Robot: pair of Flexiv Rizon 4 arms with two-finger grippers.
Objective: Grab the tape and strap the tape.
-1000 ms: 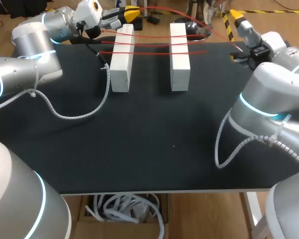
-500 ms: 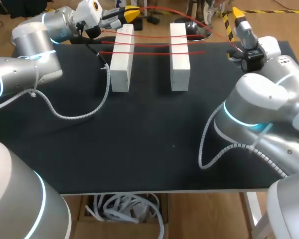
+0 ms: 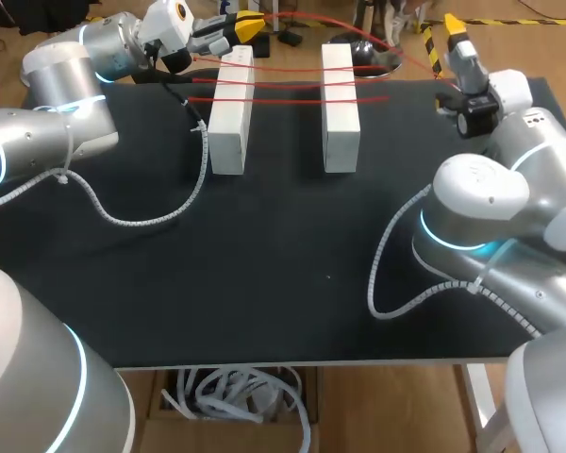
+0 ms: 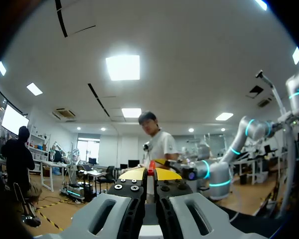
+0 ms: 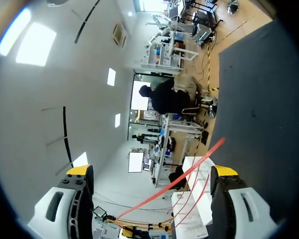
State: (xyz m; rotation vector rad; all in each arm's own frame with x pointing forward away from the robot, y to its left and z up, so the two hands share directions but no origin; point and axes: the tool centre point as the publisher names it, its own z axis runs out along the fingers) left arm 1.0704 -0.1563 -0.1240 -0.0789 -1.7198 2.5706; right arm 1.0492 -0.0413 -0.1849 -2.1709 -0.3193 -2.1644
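Red tape runs in several strands across two upright white blocks at the back of the black table. My left gripper sits just behind the left block, shut on the tape's end. In the left wrist view the red tape is pinched between the yellow tips of the left gripper. My right gripper is at the back right corner, open. In the right wrist view a tape strand passes between the wide-apart fingers of the right gripper without touching them.
The black table top spreads in front of the blocks. My right arm's elbow hangs over the table's right side. A grey cable from the left arm lies on the left part.
The right arm has swung: its elbow moved left over the table and its gripper shifted slightly toward the back. The left arm and the tape have not moved.
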